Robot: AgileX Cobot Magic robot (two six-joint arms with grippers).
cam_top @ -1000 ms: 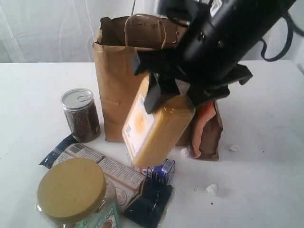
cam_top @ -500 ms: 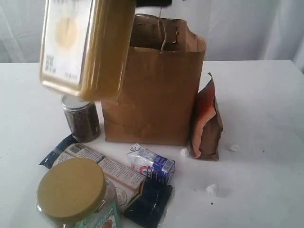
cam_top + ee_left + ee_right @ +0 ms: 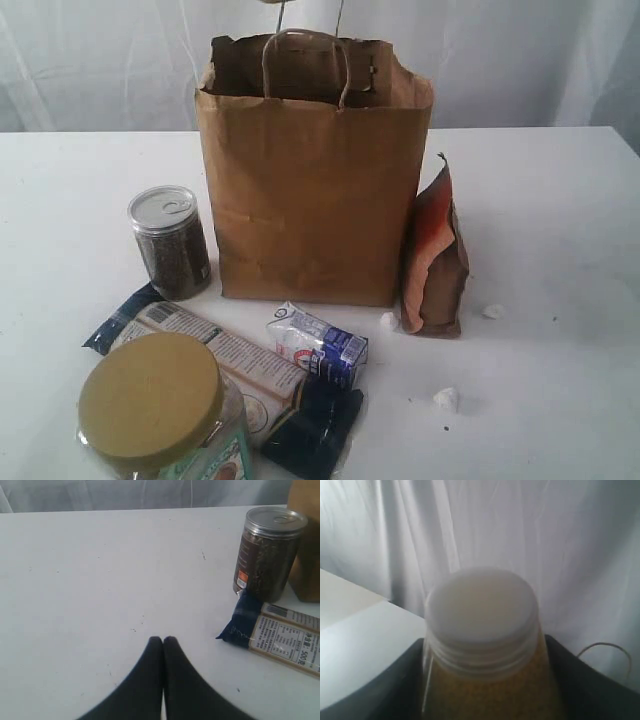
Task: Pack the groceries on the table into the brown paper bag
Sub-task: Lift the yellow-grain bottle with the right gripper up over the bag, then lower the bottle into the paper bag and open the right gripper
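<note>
My right gripper [image 3: 482, 652] is shut on the white-capped yellow-grain bottle [image 3: 482, 615], its dark fingers [image 3: 407, 680] on both sides of the neck, with the white curtain behind. Neither arm shows in the exterior view. There the brown paper bag [image 3: 315, 200] stands upright and open on the table [image 3: 560, 250]. Around it are the clear can of dark grains [image 3: 170, 243], the olive-lidded jar [image 3: 155, 405], the long dark-blue packet [image 3: 225, 365], the white-blue carton [image 3: 318, 345] and the orange-brown pouch [image 3: 435, 265]. My left gripper [image 3: 162, 640] is shut and empty over bare table, short of the can [image 3: 267, 555] and packet [image 3: 272, 630].
Small white crumbs [image 3: 447, 398] lie on the table to the right of the carton, another by the pouch [image 3: 491, 311]. The bag's twisted handles [image 3: 300, 60] stick up above its rim. A white curtain hangs behind the table.
The right arm and the bottle were in front of the bag, then swung up to the left, and have now risen out of the exterior view. The groceries on the table have not moved.
</note>
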